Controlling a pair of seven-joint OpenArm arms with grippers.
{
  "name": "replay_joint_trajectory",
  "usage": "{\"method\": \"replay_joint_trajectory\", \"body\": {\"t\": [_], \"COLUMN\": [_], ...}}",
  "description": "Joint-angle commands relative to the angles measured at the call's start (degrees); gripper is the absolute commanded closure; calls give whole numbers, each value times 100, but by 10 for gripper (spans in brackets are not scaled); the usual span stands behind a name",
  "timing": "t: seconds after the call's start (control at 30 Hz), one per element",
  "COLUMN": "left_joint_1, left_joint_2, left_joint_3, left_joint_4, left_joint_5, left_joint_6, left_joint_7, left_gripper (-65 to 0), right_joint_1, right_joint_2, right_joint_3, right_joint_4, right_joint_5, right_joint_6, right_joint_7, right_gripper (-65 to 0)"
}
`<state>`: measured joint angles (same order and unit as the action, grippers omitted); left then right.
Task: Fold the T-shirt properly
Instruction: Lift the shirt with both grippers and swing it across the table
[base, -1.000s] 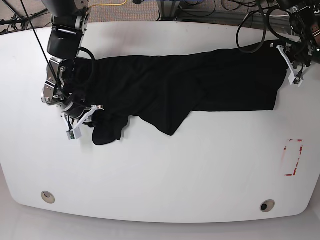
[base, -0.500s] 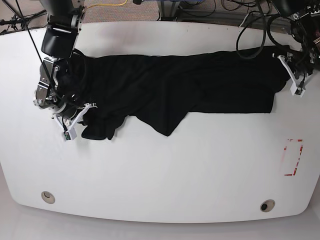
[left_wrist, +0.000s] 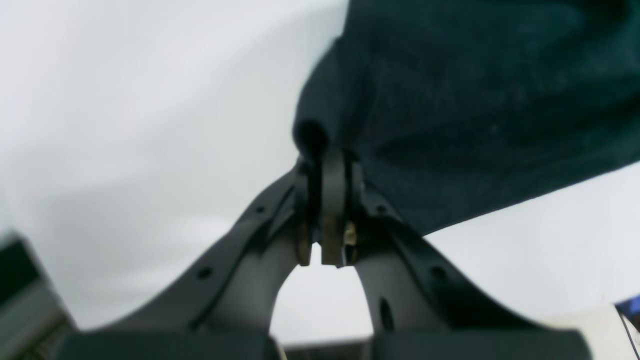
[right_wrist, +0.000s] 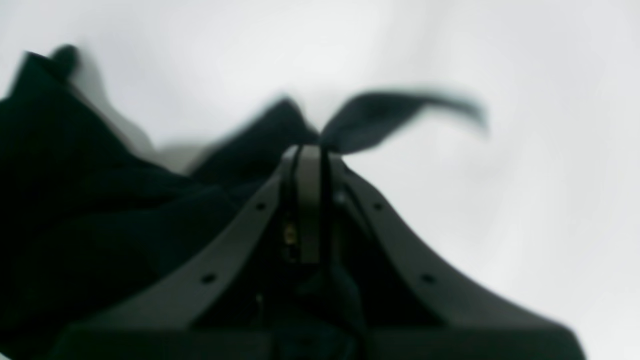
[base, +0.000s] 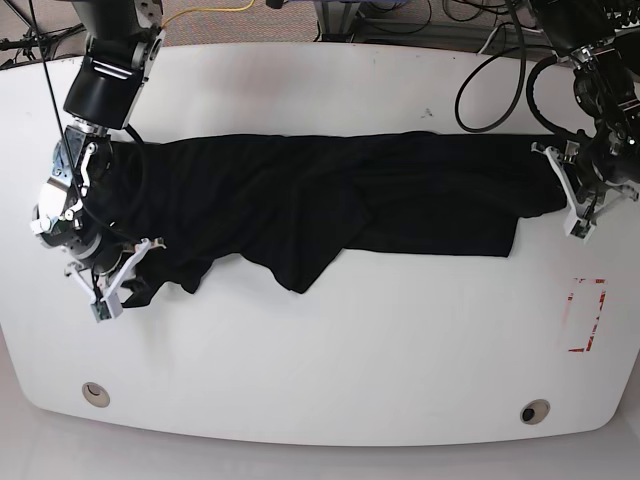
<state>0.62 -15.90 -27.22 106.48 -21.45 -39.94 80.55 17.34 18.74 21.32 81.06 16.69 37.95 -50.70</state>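
Wrist views: both sets of jaws pressed fully together, left gripper (left_wrist: 327, 200) pinching one end of the T-shirt (base: 330, 195), right gripper (right_wrist: 310, 165) pinching the opposite end. Black cloth stretched lengthwise across the white worktop (base: 330, 360), rumpled, one flap sagging forward. Best handled by pulling evenly, keeping tension gentle, smoothing wrinkles flat before any fold, avoiding slipped pinches.

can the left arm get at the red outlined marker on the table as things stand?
Probably not freely: the left gripper is shut on the T-shirt edge, so it would drag the cloth. The red marker lies close by on bare table, nothing between them.
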Motion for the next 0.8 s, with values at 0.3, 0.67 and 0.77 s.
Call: {"method": "replay_joint_trajectory", "body": {"t": [0.3,0.67,0.77], "left_joint_1": [-1139,-2484,-2836], "left_joint_2": [-129,-252,-252], "left_joint_3": [133,503,511], "left_joint_4": [460,443,443], "left_joint_5": [-4,22,22], "left_joint_6": [-6,-6,-6], "left_joint_7": [-55,-55,-55], "left_gripper": [0,0,0], "right_joint_1": [1022,1989,2244], "right_joint_2": [469,794,855], "right_joint_3": [9,-387,-449], "right_joint_4": [145,57,57], "right_joint_5": [59,67,67], "right_joint_6": [7,7,7], "right_joint_7": [10,2,-34], "right_gripper": [0,0,0]}}
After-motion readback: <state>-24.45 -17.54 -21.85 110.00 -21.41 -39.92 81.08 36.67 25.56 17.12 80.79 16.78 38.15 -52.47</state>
